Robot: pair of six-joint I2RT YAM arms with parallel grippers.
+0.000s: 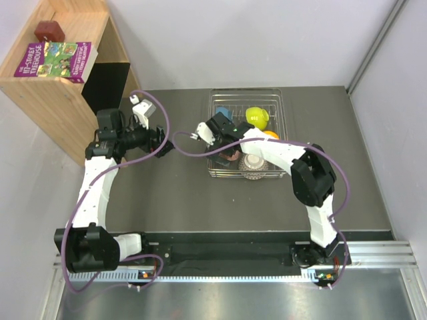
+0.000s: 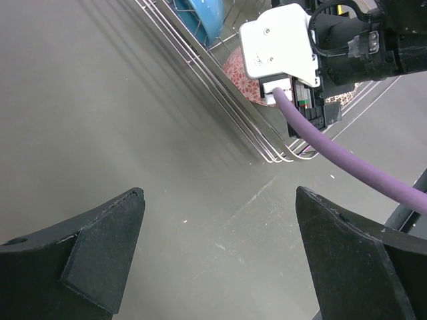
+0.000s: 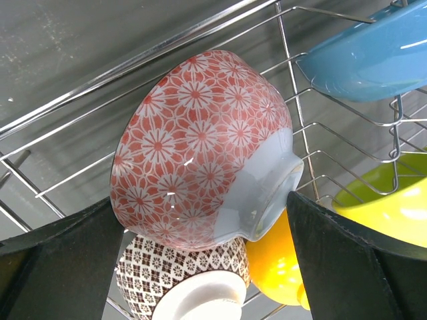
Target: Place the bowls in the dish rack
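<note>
The silver wire dish rack (image 1: 283, 107) stands at the table's back middle. In it are a blue bowl (image 1: 223, 112), a yellow-green bowl (image 1: 257, 117), an orange bowl (image 1: 271, 135) and a white bowl with brown lattice (image 1: 253, 165). My right gripper (image 1: 225, 145) is inside the rack's left side. In the right wrist view it (image 3: 200, 200) is open around the pinkish-red bowl (image 3: 193, 140), one finger at the rim and one at the white foot, and the bowl is tilted on its side above the lattice bowl (image 3: 180, 280). My left gripper (image 1: 163, 141) is open and empty over the table left of the rack.
A wooden shelf (image 1: 60, 87) with books (image 1: 57, 59) stands at the back left. Purple cables (image 1: 157, 107) loop off both wrists. In the left wrist view the rack's corner (image 2: 227, 87) and the right wrist camera (image 2: 280, 40) are just ahead.
</note>
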